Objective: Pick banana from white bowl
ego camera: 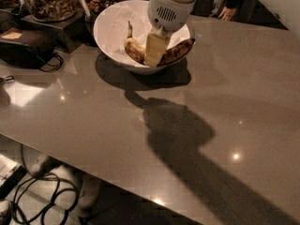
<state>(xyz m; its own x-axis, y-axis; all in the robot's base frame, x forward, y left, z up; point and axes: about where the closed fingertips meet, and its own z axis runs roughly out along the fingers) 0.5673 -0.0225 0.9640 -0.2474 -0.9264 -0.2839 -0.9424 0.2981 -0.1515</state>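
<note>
The white bowl (108, 26) stands at the back of the grey table, lined with crumpled white paper. The banana (177, 51) hangs curved above it, dull yellow with heavy brown spotting, its dark stem pointing up at the left. My gripper (155, 50) reaches down from the white wrist over the bowl. It sits over the banana's middle and hides that part. The banana is held above the bowl, lifted.
A black device (23, 43) with a cable lies at the left. A glass jar of brown pieces (49, 0) stands on a dark stand behind it. A person's hand (228, 14) rests at the far edge. Cables (40, 196) lie on the floor below the table's front edge.
</note>
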